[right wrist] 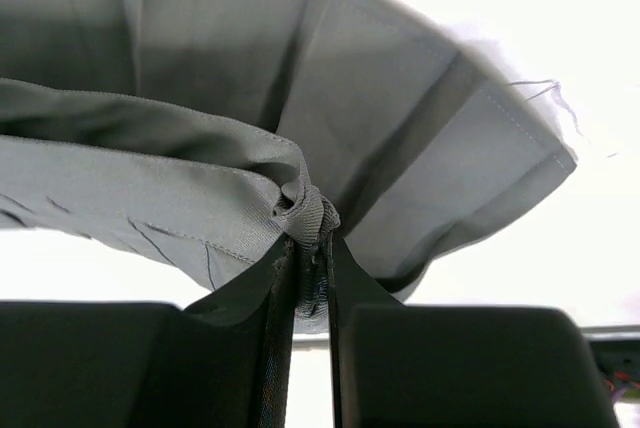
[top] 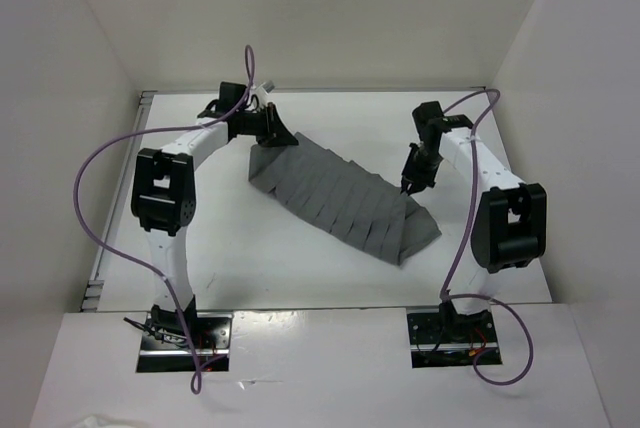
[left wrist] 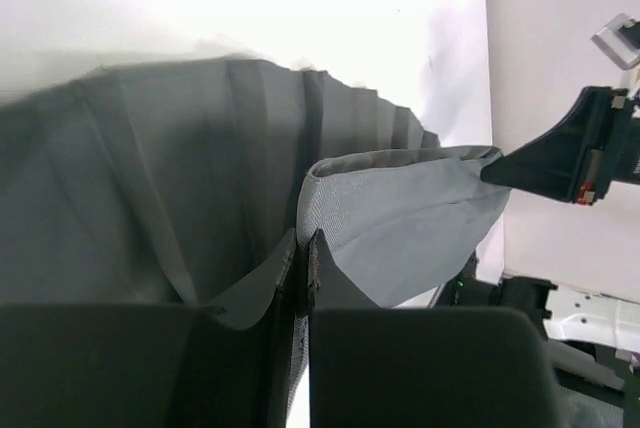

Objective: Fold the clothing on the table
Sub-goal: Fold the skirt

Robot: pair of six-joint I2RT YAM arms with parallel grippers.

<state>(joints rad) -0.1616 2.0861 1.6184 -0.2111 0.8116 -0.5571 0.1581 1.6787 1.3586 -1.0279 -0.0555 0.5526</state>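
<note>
Both arms have the grey pleated skirt (top: 345, 198) pinched at once. The left gripper (left wrist: 303, 258) is clamped nearly shut on a thin fold of cloth right at its fingertips. The right gripper (right wrist: 310, 248) is closed on a bunched bit of the waistband (right wrist: 150, 188), jaws a touch wider because the band is thicker. The skirt spans between the two and sags below them toward the table (top: 250, 258). Grabbing opposite ends like this looks meant to stretch it flat, so the pleats line up before any fold.
</note>
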